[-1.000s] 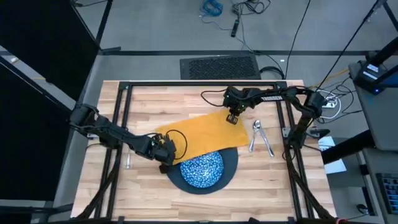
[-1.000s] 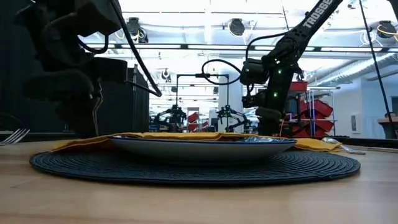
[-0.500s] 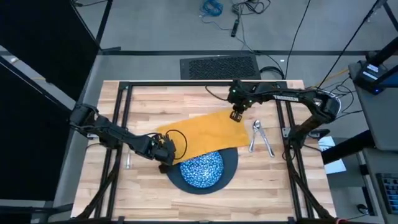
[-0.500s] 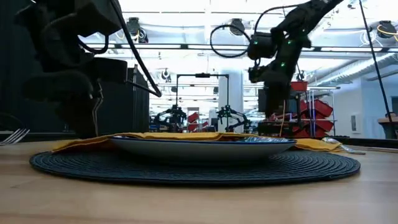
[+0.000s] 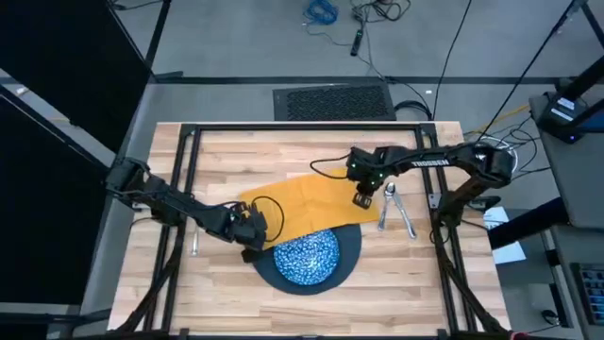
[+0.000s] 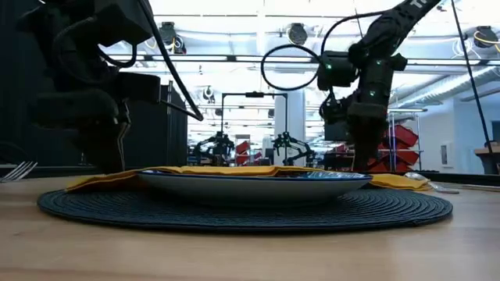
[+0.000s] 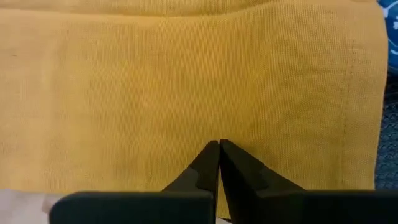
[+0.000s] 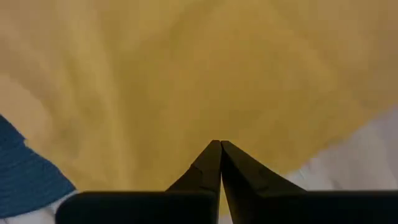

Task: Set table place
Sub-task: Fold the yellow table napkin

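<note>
The mustard-yellow napkin [image 5: 302, 206] lies on the table [image 5: 217, 156], its near edge at the large dark round plate [image 5: 351, 247]. That plate carries the blue-and-white speckled dish [image 5: 307, 257]. My left gripper [image 5: 251, 228] is shut at the napkin's left end [image 7: 124, 93]. My right gripper [image 5: 361, 198] is shut at the napkin's right end [image 8: 186, 74]. The spoon [image 5: 388, 196] and the knife [image 5: 406, 219] lie right of the napkin. The fork [image 5: 194, 246] lies at the left. My left gripper rests its shut fingertips [image 7: 219, 149] on the napkin near its left near edge [image 7: 186, 124], coming from the table's left and slanting down. The cloth there lies flat. Whether any cloth is pinched, I cannot tell. My right gripper is shut on the napkin's right end [image 8: 219, 134], fingers pointing down from above. The fingers hide the place of contact, so I cannot tell whether they have one layer or several. The cloth beside them is rumpled and rests on the table.
A black metal frame [image 5: 302, 128] runs around the tabletop, with posts at each side. Bare wood lies along the far edge [image 5: 245, 151] and at the near left [image 5: 208, 302]. Cables [image 5: 274, 215] loop over the napkin from the left arm.
My right gripper has risen from the napkin's far right corner, swung toward the table's near edge and come down again at the napkin's right end. The napkin's far right part has been drawn nearer. The rest of the cloth has stayed put.
</note>
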